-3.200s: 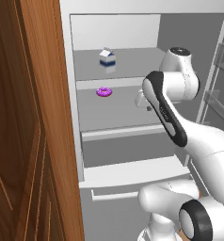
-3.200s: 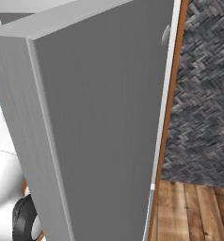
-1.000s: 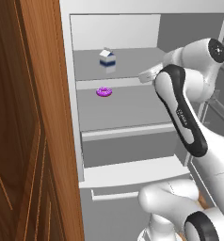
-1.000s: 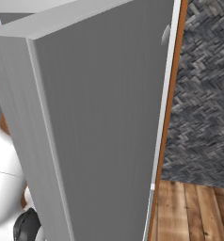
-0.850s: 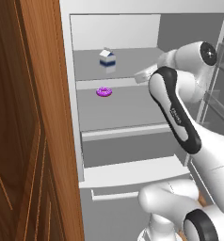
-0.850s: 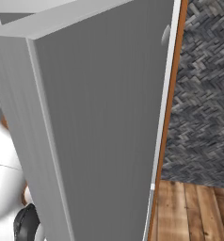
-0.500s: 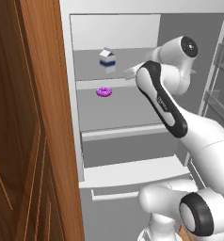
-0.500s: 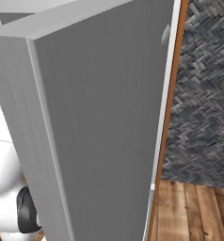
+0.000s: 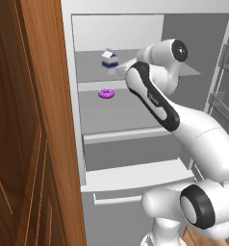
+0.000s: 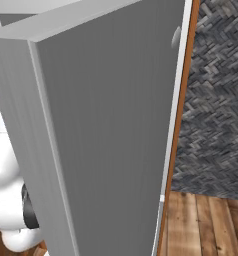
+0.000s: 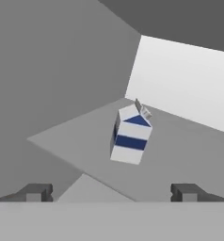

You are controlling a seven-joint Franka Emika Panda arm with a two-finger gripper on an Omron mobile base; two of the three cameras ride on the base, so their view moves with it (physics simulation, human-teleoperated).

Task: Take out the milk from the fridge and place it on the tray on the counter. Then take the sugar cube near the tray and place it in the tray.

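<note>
Milk (image 11: 129,135) stands upright on the upper shelf (image 9: 150,69) of the fridge (image 9: 135,29), straight ahead of your claw (image 11: 111,192) and apart from it, nothing touching. You see a small white carton with a gabled top and a dark blue band around its sides; no brand name or lettering can be read on it, only the plain blue band and a blue triangle under the gable. Your claw is spread wide and released, grasping nothing: in the hand view its two dark fingertips (image 11: 36,192) rise at the bottom edge, far apart, with the carton framed between and beyond them. In the left base view the carton (image 9: 109,58) sits just past the end of your arm, and the claw itself is hard to make out there, hidden behind the white wrist. One shelf below the claw lies a purple donut (image 9: 106,93), well apart from the carton. A wooden cabinet panel (image 9: 25,144) cuts off the fridge's left side. In the right base view the grey fridge door (image 10: 101,130) blocks the shelves and the carton, with a dark woven wall (image 10: 216,95) beside it.
</note>
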